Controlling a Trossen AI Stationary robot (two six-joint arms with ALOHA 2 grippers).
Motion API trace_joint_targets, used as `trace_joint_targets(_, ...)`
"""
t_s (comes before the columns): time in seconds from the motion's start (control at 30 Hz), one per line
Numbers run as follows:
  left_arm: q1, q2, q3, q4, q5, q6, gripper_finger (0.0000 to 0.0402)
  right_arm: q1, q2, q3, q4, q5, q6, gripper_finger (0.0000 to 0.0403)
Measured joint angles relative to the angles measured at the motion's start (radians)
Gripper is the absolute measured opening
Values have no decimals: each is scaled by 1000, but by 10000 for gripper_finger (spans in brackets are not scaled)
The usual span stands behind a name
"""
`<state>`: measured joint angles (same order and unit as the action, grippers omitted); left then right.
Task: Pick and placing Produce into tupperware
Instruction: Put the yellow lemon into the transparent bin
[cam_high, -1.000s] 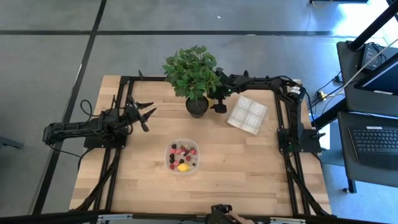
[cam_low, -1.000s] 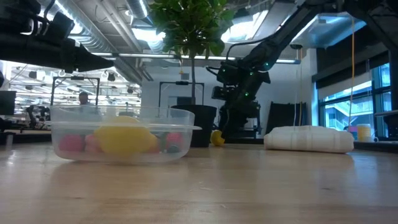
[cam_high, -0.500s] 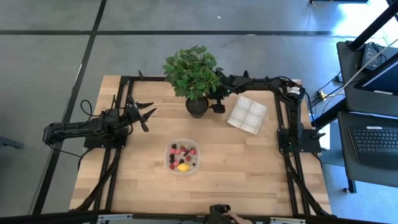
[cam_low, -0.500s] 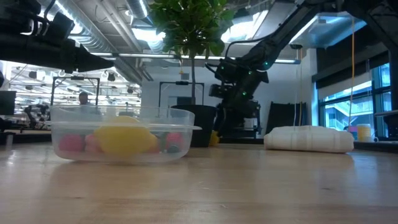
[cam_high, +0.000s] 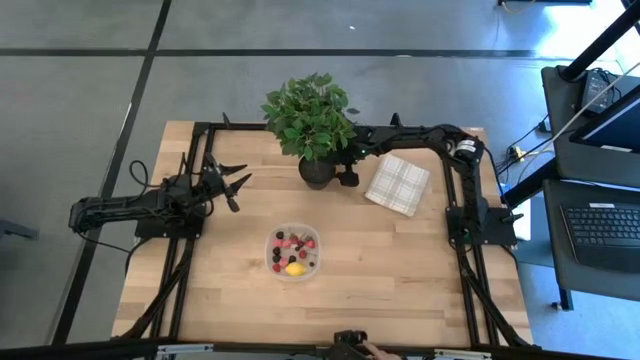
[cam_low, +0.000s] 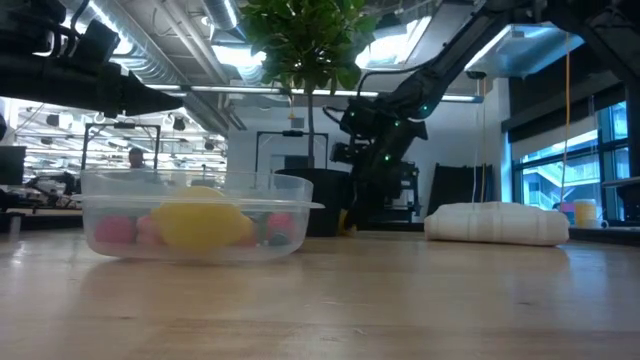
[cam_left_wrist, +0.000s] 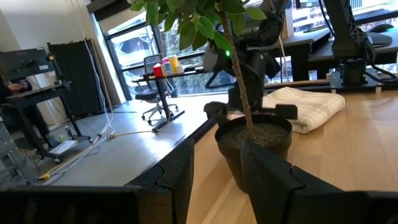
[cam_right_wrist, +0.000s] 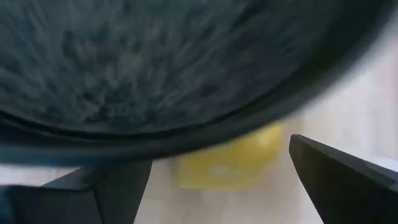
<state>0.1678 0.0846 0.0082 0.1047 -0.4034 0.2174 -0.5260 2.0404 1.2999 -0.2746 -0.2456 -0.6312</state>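
Note:
The clear tupperware (cam_high: 271, 262) stands on the table's near middle. It holds red, dark and pink berries and a yellow piece (cam_low: 200, 222). Another yellow piece of produce (cam_right_wrist: 239, 155) lies on the table against the foot of the dark plant pot (cam_high: 316, 172). My right gripper (cam_high: 345, 176) is open just right of the pot and slants down. In the right wrist view its fingers (cam_right_wrist: 336, 180) stand on either side of that yellow piece without touching it. My left gripper (cam_high: 240, 178) waits at the table's left, level, open with nothing between its fingers.
The leafy plant (cam_high: 310, 118) spreads over the pot and over part of my right arm. A folded white checked cloth (cam_high: 397, 183) lies to the right of my right gripper. Bare wood lies around the tupperware.
My right gripper has edged toward the plant pot and slightly down, staying open. In the low view it now stands in front of the yellow piece by the pot, which showed a second ago.

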Motion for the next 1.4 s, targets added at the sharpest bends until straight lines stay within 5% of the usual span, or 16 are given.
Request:
trace_joint_targets(1.13,0,0,0,0,0,-4,126,0,53,1,55,-1,8,365)
trace_joint_targets(1.4,0,0,0,0,0,-4,126,1,53,0,51,-5,13,301)
